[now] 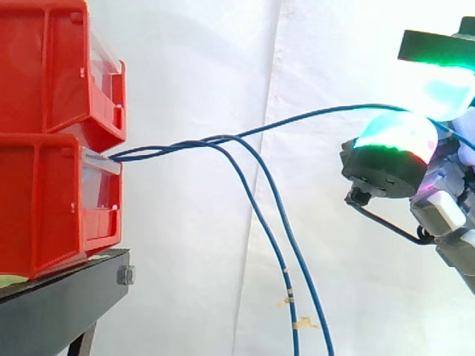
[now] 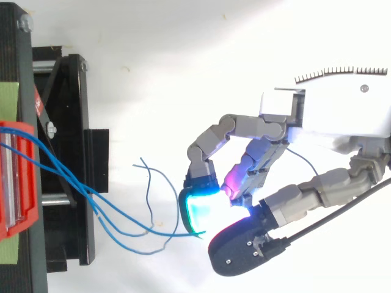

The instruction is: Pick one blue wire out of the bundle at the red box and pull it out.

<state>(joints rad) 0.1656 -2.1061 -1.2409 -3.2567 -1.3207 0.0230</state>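
- The hand (image 2: 330, 116) comes in from the right of the side view. Its fingers are curled, and a cyan-glowing fingertip (image 2: 195, 210) and the dark-backed thumb pinch one blue wire (image 1: 312, 116) between them.
- In the side view the pads (image 1: 393, 137) glow cyan and green with a red edge, and the held wire enters the hand between them.
- The held wire runs in a shallow arc, off the floor, from the hand back to the bundle (image 1: 159, 148) at the lower red bin.
- Two other blue wires (image 1: 276, 256) leave the same bundle, bend over and hang down below the held wire. Each carries a small scrap of tan tape (image 1: 286, 300) low on its length; nothing on the scraps can be read.
- The bundle comes out of the front opening of the lower red bin (image 1: 44, 208), just above its clear label strip (image 1: 100, 170).
- An upper red bin (image 1: 44, 67) sits stacked on it.
- Both bins stand on a black stand (image 1: 67, 297), which has a strip of green tape (image 2: 9, 97) on it.
- A white curtain (image 1: 193, 74) hangs behind.
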